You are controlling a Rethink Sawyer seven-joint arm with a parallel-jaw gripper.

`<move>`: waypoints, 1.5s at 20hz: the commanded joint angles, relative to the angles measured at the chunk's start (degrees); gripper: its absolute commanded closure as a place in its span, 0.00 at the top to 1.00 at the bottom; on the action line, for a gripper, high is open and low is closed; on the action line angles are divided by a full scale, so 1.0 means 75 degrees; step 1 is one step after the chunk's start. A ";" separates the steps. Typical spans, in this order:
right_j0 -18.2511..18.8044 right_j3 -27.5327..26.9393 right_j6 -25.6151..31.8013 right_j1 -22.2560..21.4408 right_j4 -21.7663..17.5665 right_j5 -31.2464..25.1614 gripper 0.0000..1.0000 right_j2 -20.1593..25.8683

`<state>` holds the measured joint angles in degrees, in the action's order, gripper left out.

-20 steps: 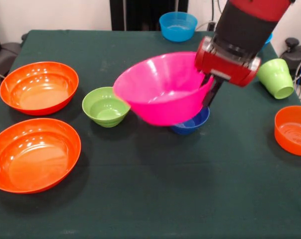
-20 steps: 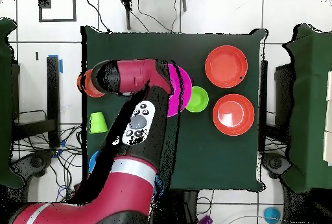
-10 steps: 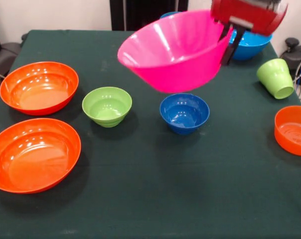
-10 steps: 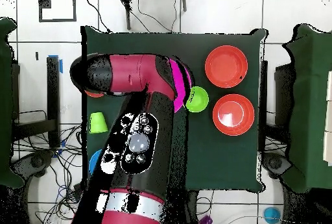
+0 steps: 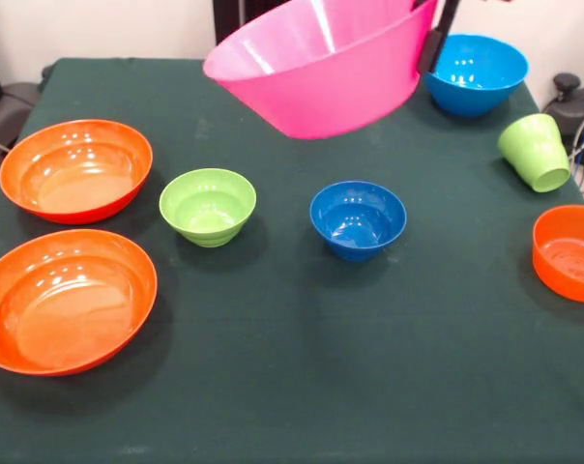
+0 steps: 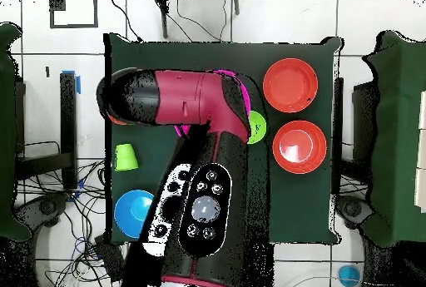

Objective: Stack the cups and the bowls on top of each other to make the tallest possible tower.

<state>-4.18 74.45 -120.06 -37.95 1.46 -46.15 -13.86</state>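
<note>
The hand (image 5: pixel 437 43) pinches the rim of the big pink bowl (image 5: pixel 316 72), holding it tilted in the air. Below it on the counter (image 5: pixel 302 367) sit the dark blue bowl (image 5: pixel 358 218) and the lime green bowl (image 5: pixel 207 206).

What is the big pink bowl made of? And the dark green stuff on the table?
The big pink bowl looks like glossy plastic: it is smooth, brightly coloured, and has shiny light streaks along its wall. The dark green table cover looks like cloth, probably felt or a similar matte fabric: it shows no shine, only soft shadows under the bowls.
</note>
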 commanded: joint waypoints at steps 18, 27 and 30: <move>0.1904 0.2515 0.2838 -0.0986 -0.1787 0.0259 0.00 0.2215; 0.2652 0.3038 0.2669 -0.1258 -0.2201 0.0272 0.00 0.2809; 0.2879 0.3193 0.2690 -0.1331 -0.2366 0.0362 0.00 0.3015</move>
<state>15.77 92.03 -118.14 -47.00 -10.79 -46.12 -0.53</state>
